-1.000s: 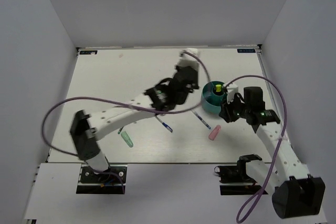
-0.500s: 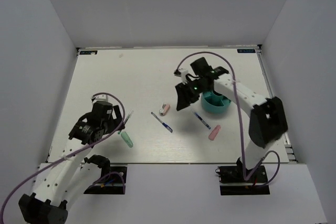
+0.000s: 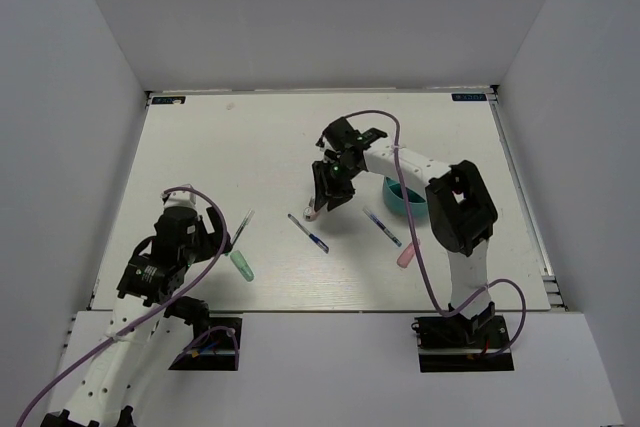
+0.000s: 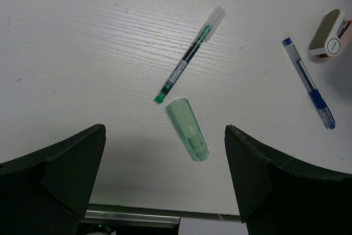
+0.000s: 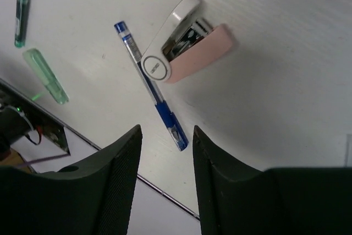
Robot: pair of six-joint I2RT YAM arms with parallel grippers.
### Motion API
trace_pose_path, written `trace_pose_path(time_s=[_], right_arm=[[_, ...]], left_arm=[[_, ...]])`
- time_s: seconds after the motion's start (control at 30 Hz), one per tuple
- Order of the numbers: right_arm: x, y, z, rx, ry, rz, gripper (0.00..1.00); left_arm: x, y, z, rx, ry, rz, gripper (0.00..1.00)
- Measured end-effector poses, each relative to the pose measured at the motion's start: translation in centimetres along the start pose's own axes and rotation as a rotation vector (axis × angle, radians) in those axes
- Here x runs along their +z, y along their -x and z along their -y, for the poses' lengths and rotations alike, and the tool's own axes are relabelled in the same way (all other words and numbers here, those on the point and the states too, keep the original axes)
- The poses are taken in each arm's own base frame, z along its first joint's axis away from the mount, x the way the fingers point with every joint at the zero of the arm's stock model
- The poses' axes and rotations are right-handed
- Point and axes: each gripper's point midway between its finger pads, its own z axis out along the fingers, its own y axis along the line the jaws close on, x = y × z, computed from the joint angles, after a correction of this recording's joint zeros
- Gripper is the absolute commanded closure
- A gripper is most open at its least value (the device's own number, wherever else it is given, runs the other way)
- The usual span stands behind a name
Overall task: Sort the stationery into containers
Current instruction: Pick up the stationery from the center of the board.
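Your right gripper (image 5: 165, 135) hangs part-open and empty over the pink stapler (image 5: 184, 39); a blue pen (image 5: 151, 83) lies just beside the stapler.

You're pulling left gripper (image 4: 165, 131) back from teal tub (image 3: 398, 203) to near left, jaws spreading wide above mint-green piece (image 4: 188, 129). You're swinging right gripper (image 5: 166, 130) left of tub, nearing pink stapler (image 5: 187, 48).
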Motion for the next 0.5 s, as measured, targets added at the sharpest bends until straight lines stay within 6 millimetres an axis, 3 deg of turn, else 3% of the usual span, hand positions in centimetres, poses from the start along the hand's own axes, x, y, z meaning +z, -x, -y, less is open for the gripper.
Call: trace_pose_path(time_s=[0.27,0.5], right_arm=[[1.3,3.1,0.3,0.075,-0.040,0.070,0.55],[3.4,3.2,1.8,0.133,-0.091,0.051,0.55]], left_arm=[[-0.1,0.0,0.1,-0.001,-0.004,0.003,0.00],[-0.2,0.1,0.1,-0.003,-0.007,0.009,0.00]])
